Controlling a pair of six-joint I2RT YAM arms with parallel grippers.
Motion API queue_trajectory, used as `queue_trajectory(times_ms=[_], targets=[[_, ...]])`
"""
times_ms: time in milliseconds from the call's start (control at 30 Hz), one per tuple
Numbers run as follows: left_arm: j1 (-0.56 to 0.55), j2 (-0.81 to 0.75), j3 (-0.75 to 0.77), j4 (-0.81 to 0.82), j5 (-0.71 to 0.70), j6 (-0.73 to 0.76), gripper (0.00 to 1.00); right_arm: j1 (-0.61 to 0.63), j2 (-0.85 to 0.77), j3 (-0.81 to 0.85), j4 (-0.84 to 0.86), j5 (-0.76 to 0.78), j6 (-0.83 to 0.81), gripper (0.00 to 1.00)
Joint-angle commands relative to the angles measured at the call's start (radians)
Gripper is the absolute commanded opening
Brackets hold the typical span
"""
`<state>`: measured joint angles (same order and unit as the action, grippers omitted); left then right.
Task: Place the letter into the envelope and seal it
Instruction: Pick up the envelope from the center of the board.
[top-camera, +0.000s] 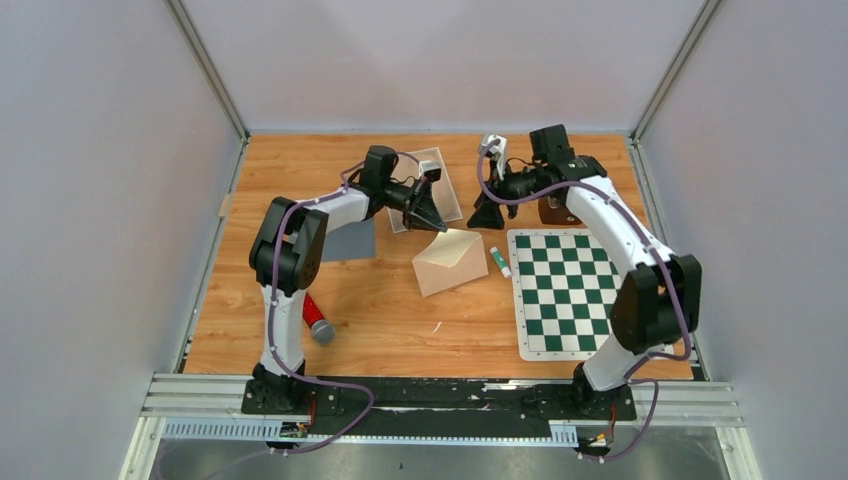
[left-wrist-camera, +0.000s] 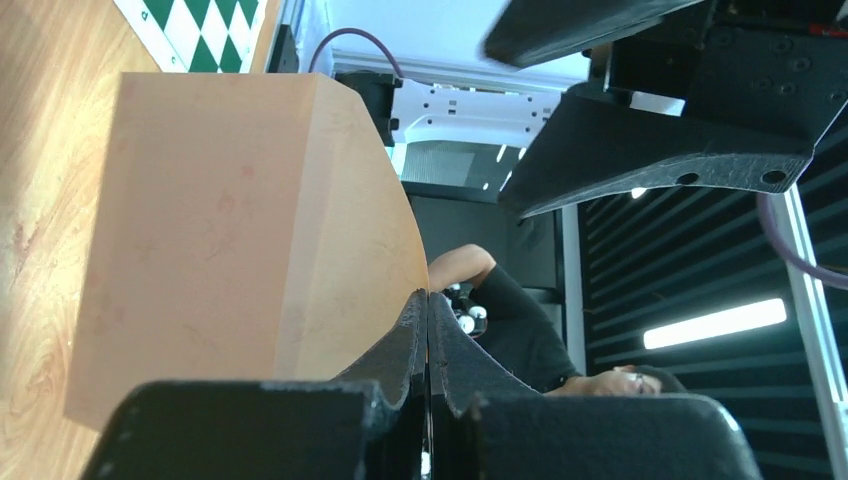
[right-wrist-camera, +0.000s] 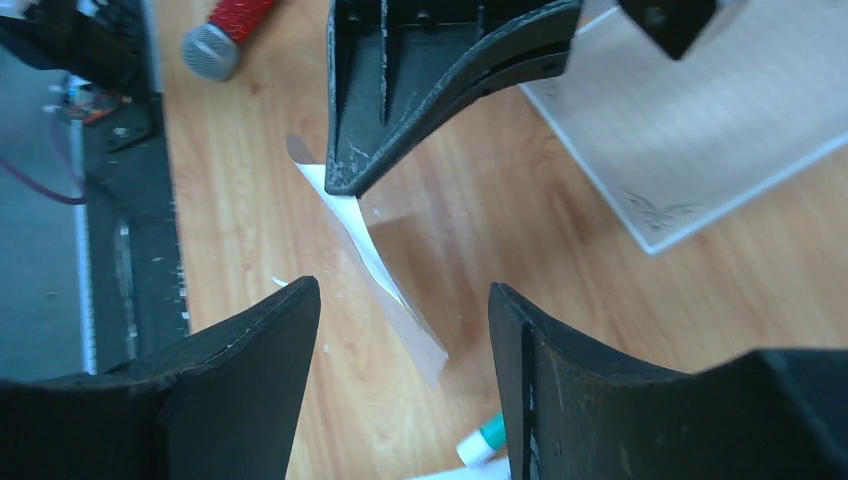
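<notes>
Desk (top-camera: 400, 330): wood-grain top, boxed in by plain grey walls on three sides; both arm bases sit on a rail at the near edge.
Red-handled tool (top-camera: 318, 322): lies on the desk near the left arm's base, its grey round head pointing to the near side.
Grey sheet (top-camera: 352, 242): flat on the desk, partly under the left arm.
Left gripper (top-camera: 432, 220): jaws pressed together on the far edge of the envelope, lifting that edge. In the right wrist view, a thin pale strip sits in the pinch.
White sheet (top-camera: 445, 185): lies flat behind the left gripper, with a small printed ornament at one corner.
Envelope (top-camera: 452, 262): tan, at mid-desk between the two arms, its near part hanging above the wood. I cannot tell whether a letter is inside.
Right gripper (top-camera: 487, 215): jaws apart with nothing between them, facing the left gripper from just beside it.
Glue stick (top-camera: 500, 261): white with a green end, lying between the envelope and the mat.
Brown object (top-camera: 553, 211): behind the right arm, too hidden to name.
Chequered mat (top-camera: 565, 292): green and white, flat on the right of the desk.
</notes>
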<state>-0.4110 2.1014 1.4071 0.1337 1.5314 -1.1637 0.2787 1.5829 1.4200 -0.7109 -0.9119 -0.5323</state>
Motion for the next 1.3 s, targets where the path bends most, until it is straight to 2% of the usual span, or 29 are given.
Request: queue_trajectory(times_ms=[0, 133, 267, 500, 800, 967, 1033, 1167, 1267], targets=[[-0.001, -0.053, 0.036, 0.056, 0.090, 0.001, 0.00, 0.022, 0.135, 0.162, -0.258, -0.196, -0.149, 0.65], [0.004, -0.031, 0.084, 0.016, 0.103, 0.029, 0.00, 0.055, 0.208, 0.264, -0.342, -0.205, -0.226, 0.65], [0.005, -0.030, 0.092, 0.017, 0.107, 0.032, 0.00, 0.089, 0.223, 0.273, -0.355, -0.188, -0.258, 0.62], [0.005, -0.036, 0.116, -0.013, 0.110, 0.053, 0.00, 0.103, 0.268, 0.290, -0.372, -0.195, -0.243, 0.37], [0.003, -0.051, 0.122, -0.058, 0.114, 0.079, 0.00, 0.109, 0.279, 0.277, -0.362, -0.154, -0.243, 0.33], [0.003, -0.062, 0.113, -0.059, 0.113, 0.079, 0.00, 0.113, 0.291, 0.288, -0.354, -0.159, -0.213, 0.20], [0.003, -0.063, 0.113, -0.061, 0.113, 0.079, 0.00, 0.119, 0.293, 0.288, -0.354, -0.151, -0.212, 0.21], [0.003, -0.063, 0.123, -0.065, 0.113, 0.080, 0.00, 0.141, 0.286, 0.265, -0.334, -0.095, -0.216, 0.27], [0.003, -0.064, 0.127, -0.066, 0.113, 0.082, 0.00, 0.151, 0.277, 0.235, -0.296, -0.074, -0.198, 0.27]])
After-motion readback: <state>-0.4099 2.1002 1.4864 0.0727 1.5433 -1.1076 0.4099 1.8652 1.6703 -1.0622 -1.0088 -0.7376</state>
